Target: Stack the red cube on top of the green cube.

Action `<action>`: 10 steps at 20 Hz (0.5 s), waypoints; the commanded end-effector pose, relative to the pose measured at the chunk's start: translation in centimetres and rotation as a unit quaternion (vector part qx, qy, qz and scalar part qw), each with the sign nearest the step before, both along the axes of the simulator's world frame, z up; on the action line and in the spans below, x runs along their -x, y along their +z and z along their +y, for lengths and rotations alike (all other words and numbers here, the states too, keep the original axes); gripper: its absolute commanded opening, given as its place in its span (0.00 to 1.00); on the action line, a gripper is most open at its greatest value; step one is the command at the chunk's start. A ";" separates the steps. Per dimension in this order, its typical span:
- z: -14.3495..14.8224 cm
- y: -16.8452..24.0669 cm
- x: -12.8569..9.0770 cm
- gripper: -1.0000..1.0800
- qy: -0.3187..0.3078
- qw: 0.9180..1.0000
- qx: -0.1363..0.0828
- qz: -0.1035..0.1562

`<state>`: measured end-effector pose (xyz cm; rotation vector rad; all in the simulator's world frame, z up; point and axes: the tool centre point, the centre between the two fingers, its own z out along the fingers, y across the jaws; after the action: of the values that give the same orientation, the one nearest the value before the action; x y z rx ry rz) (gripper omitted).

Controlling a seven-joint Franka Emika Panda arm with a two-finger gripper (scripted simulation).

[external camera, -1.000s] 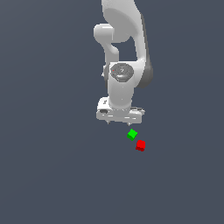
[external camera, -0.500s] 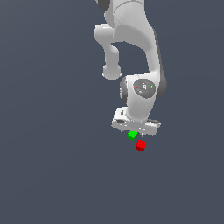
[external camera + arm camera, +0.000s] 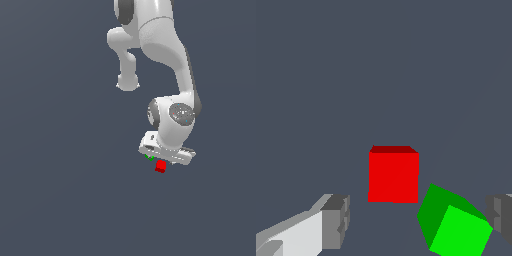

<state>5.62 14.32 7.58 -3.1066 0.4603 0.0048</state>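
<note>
The red cube rests on the grey floor just below the white hand in the exterior view. Only a sliver of the green cube shows at the hand's lower edge. My gripper hangs low over both cubes. In the wrist view the gripper is open, with one grey fingertip and the other far apart and holding nothing. The red cube lies just ahead of the gap, and the green cube, turned at an angle, sits near one finger.
Plain dark grey floor surrounds the cubes. The white arm rises above the hand. No other objects show.
The arm has come down and towards the exterior view's right, from above the cubes to right over them. Its hand now covers most of the green cube. The cubes have not moved.
</note>
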 end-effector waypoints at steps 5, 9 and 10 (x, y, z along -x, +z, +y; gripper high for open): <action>0.9 -0.5 -0.8 0.96 -0.008 1.000 0.001 -0.001; 0.9 -0.6 -0.7 0.96 -0.008 1.000 0.001 -0.001; 0.9 -0.7 -0.7 0.96 -0.008 1.000 0.001 -0.001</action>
<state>6.34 15.23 7.01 -3.1038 0.4841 0.0008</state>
